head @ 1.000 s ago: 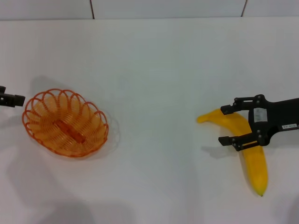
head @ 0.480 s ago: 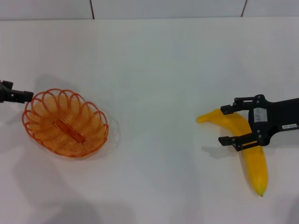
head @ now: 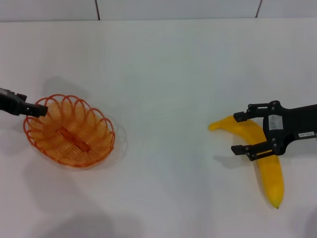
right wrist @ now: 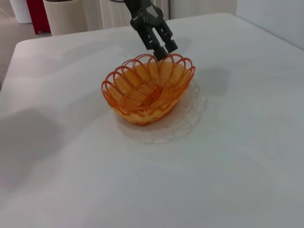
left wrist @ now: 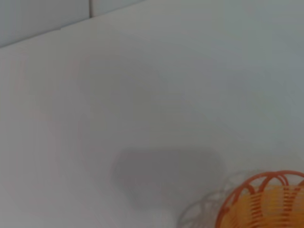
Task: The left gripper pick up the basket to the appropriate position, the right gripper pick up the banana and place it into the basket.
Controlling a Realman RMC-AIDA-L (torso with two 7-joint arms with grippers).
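Observation:
The orange wire basket (head: 69, 131) sits on the white table at the left; it also shows in the right wrist view (right wrist: 147, 90) and at the corner of the left wrist view (left wrist: 263, 199). My left gripper (head: 42, 110) reaches in from the left, its tips at the basket's rim, as the right wrist view (right wrist: 164, 47) shows, with the fingers wide apart. The yellow banana (head: 265, 158) lies at the right. My right gripper (head: 237, 133) is open, with one finger on each side of the banana's upper half.
The white table (head: 163, 74) ends at a tiled wall at the back. In the right wrist view, a red object (right wrist: 38, 14) and a beige container (right wrist: 71, 16) stand beyond the table's edge.
My left gripper has moved right, from beside the basket to its rim. The right gripper, banana and basket have not moved.

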